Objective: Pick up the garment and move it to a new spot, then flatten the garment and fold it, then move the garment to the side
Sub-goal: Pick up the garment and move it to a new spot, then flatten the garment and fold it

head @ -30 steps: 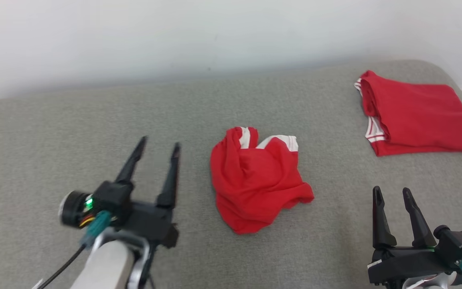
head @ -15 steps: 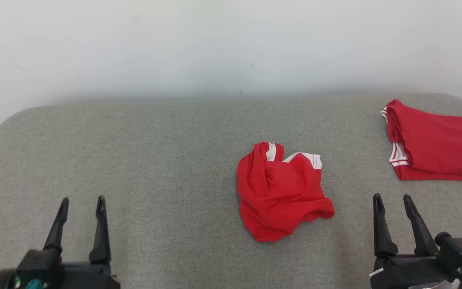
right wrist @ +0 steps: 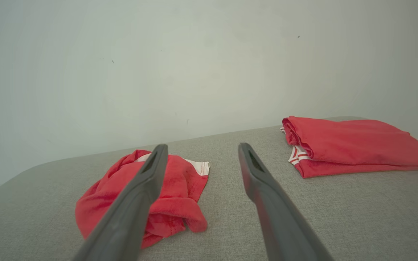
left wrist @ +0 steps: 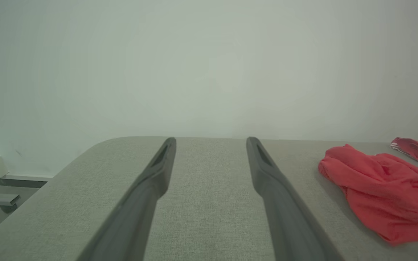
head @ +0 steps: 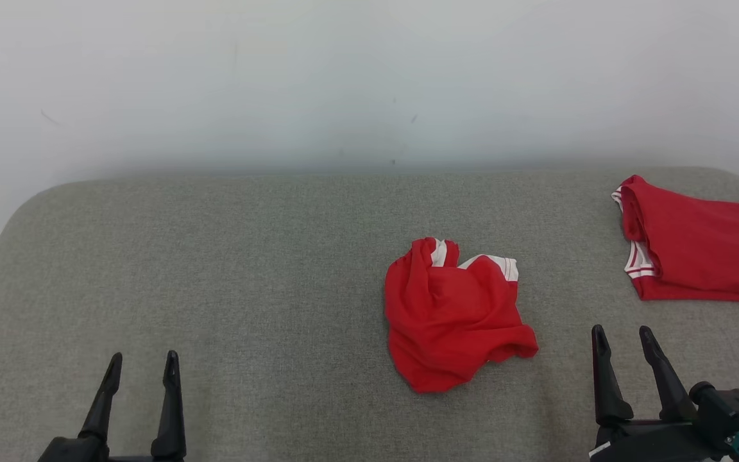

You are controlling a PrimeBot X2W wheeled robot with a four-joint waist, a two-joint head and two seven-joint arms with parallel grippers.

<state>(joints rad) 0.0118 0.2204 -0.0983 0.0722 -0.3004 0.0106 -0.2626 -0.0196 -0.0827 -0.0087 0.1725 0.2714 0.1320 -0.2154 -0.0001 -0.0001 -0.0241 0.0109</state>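
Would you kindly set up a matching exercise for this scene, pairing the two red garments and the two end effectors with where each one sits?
Things:
1. crumpled red garment
2. folded red garment
3. left end effector
4. right end effector

Places and states:
A. at the far right edge of the grey surface, lying flat
B. lower right of the head view, open and empty
C. in a heap right of the surface's middle
D. lower left of the head view, open and empty

Pairs: 1-C, 2-A, 3-D, 4-B
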